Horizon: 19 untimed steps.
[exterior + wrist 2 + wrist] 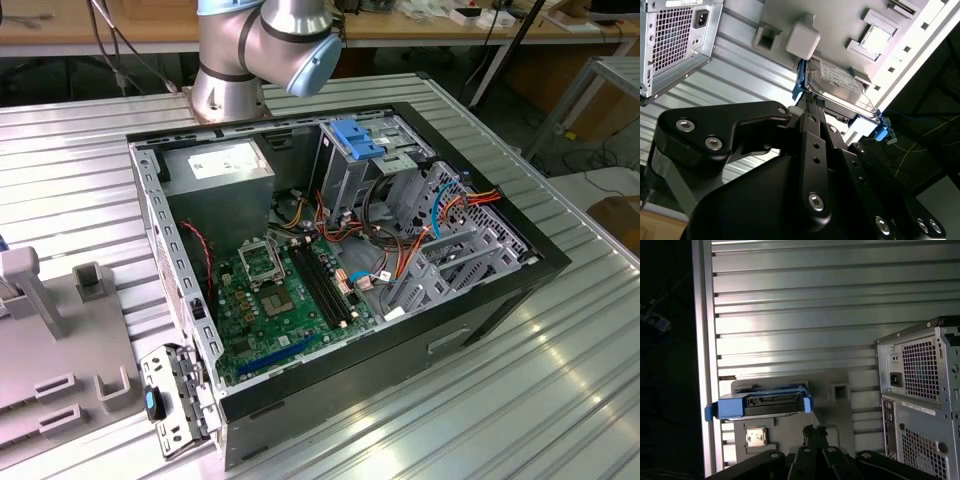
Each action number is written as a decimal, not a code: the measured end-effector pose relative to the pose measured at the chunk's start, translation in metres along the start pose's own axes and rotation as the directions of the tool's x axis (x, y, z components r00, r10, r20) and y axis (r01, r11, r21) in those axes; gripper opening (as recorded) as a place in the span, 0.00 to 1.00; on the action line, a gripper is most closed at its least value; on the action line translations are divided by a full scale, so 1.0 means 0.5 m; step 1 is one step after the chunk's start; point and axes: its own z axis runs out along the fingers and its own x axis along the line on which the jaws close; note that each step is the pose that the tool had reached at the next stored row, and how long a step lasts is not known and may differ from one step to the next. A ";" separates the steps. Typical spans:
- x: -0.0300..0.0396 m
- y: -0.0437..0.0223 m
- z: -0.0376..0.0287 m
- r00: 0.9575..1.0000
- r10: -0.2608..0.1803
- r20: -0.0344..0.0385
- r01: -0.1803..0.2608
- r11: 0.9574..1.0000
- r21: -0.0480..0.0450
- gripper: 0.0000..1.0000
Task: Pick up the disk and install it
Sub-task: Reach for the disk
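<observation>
The disk is a dark drive clipped in a bright blue carrier frame. It lies on a grey fixture plate at the edge of the ribbed metal table. In the second wrist view the disk shows its white label. My gripper hovers beside the disk and apart from it, its black fingers drawn together with nothing between them. In the second wrist view the gripper tip lines up with the disk's near edge.
An open computer case lies on the table, showing its motherboard, cables and a metal drive cage topped by a blue bracket. The case's vented rear stands near the fixture plate. The arm's base rises behind the case.
</observation>
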 end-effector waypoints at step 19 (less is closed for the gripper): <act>0.041 -0.003 0.000 1.000 0.000 -0.001 0.000 1.000 0.000 0.11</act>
